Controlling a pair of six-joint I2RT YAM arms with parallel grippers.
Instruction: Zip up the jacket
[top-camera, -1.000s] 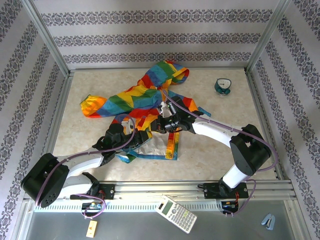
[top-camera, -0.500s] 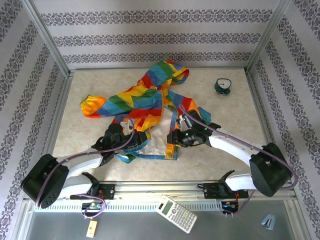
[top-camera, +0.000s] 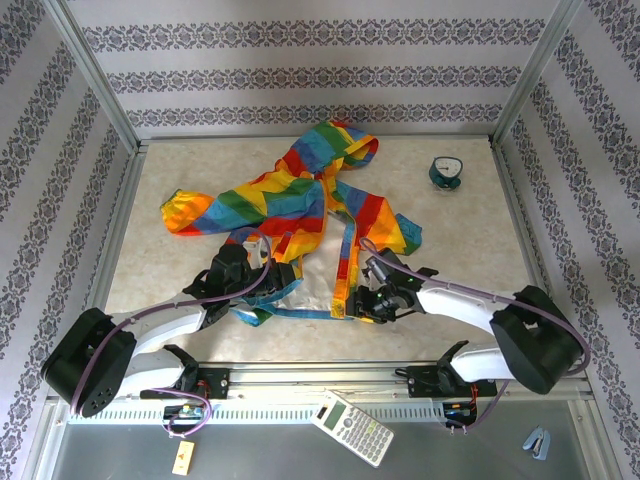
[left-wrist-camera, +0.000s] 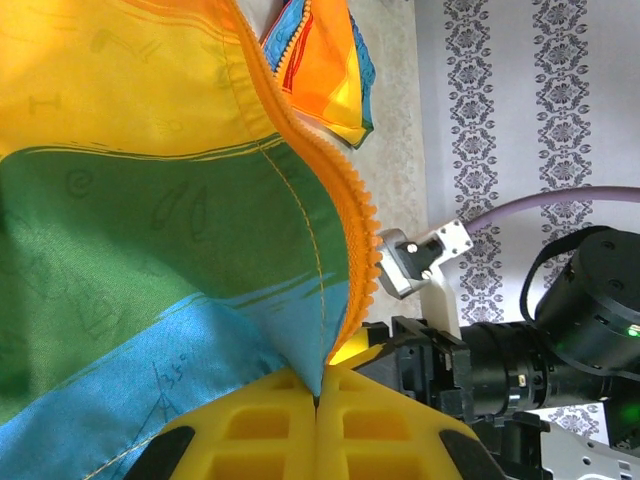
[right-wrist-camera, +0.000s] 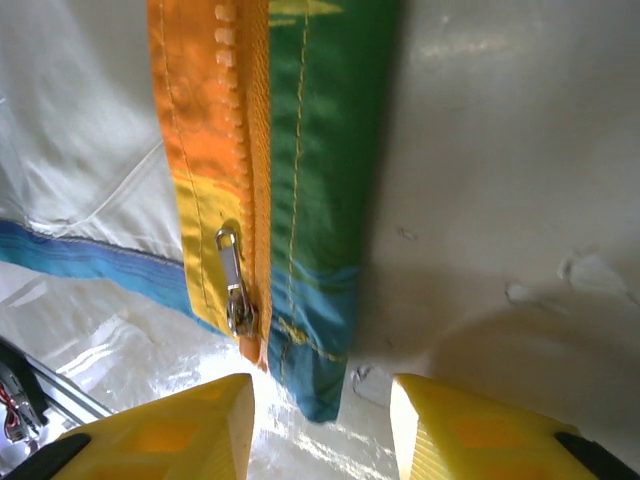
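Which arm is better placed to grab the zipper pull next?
Right. The right gripper is open, with the zipper pull lying just ahead of its fingertips. The left gripper is shut on the blue edge of the jacket, holding it.

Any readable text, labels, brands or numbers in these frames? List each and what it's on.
Nothing can be read as text.
Keys and display of the calculator: too small to read.
Faint printed doodles on the jacket: no words or numbers can be made out.
Face of the teal dial: too small to read.
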